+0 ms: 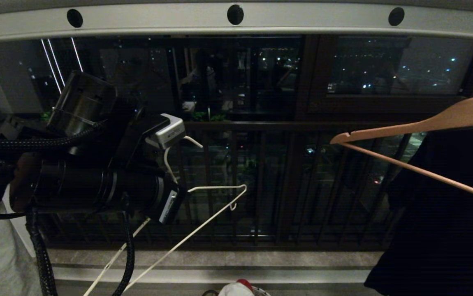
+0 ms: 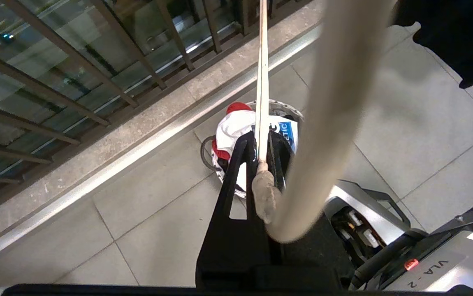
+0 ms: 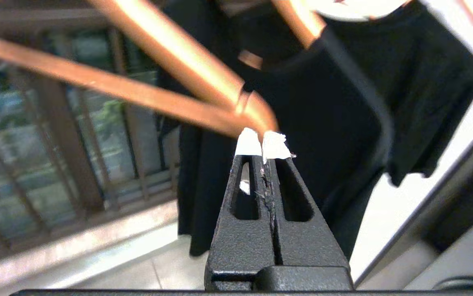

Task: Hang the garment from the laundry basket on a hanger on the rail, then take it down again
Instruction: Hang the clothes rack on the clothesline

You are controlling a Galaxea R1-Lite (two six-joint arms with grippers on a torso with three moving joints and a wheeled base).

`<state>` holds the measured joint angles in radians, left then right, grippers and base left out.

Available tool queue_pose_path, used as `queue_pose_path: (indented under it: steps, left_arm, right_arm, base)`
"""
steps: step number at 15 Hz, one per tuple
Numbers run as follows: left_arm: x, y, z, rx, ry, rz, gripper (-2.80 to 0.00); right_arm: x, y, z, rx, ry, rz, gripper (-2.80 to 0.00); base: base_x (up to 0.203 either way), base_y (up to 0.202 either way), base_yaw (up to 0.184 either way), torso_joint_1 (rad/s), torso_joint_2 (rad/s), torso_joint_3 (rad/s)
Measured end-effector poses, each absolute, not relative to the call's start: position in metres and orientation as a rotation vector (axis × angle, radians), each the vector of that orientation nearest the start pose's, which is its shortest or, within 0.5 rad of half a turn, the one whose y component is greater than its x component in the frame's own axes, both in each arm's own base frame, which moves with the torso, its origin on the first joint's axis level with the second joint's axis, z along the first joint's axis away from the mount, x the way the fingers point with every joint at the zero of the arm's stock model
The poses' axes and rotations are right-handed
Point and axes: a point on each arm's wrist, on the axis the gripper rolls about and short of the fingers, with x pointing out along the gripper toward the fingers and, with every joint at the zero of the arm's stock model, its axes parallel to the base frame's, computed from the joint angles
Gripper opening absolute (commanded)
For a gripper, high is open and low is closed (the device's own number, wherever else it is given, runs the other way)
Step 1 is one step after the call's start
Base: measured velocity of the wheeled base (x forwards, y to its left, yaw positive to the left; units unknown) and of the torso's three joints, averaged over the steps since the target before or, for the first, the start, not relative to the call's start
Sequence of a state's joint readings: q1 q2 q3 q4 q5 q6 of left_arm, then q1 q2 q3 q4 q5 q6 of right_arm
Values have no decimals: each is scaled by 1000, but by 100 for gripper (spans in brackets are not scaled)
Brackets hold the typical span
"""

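- My left gripper (image 2: 263, 162) is clenched on the hanger (image 1: 203, 213), the thin white wire one, pinching it at the twisted neck; in the left wrist view the wire runs straight out from between my fingers (image 2: 236, 172).
- In the head view the hanger is tilted: its long axis slants from the lower left, near the picture's bottom edge, up to a corner at the right, where a small hook hangs from the wire. It is held out in the air before the dark balcony railing (image 1: 261, 127), well below the rail (image 1: 236, 20).
- The rail runs level across the top of the head view, a pale grey bar with round dark holes; both its ends are cut off.
- The hanger's neck is mostly hidden behind my left arm in the head view, and its lower end is cut off by the frame.
- The garment (image 2: 236, 125) lies bunched in the laundry basket (image 2: 279, 107) on the floor, against the kerb under the railing, a blue patch with white lettering showing. A red cloth (image 2: 238, 107) lies with it. My fingers hide much of the basket; in the head view only a sliver shows.
- My right gripper (image 3: 263, 146) is clamped shut with nothing in it, its white-tipped fingers just by the end of a brown wooden hanger (image 3: 179, 102); whether they touch it I cannot tell.
- A large black garment (image 3: 343, 123) hangs behind there.
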<state>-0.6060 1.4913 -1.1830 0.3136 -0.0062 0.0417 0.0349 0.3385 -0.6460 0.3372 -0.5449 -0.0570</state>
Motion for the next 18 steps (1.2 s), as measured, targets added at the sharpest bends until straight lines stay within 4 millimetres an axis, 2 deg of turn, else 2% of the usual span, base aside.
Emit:
queue_pose_path:
  steps: [4,6,9,11,15,18]
  left_arm:
    - [199,-138,255,263,592,-614,-280]
    - [189,-130,255,265,586,-596,-280]
    - [172,-116,263,259,541,-546,-280]
    - [160,-105,268,240,511,-535,-280]
    - [121,-74,279,210,465,-499,-280]
    - [100,-57,284,165,446,-465,-280]
  right_arm:
    - [-51,-7,156,-89,49,-236,-280]
    - [-46,-4,127,-80,53,-141,-280]
    - [-31,-2,96,-69,10,-57,-280]
    - [-27,-1,88,-66,-35,-29,-280]
    - [-24,-1,77,-59,-4,-1,-280]
    - [-23,-1,76,-8,0,2,-280]
  base:
    - [0,0,0,0,0,0]
    - [0,0,0,0,0,0]
    - [0,0,0,0,0,0]
    - [0,0,0,0,0,0]
    - [0,0,0,0,0,0]
    - [0,0,0,0,0,0]
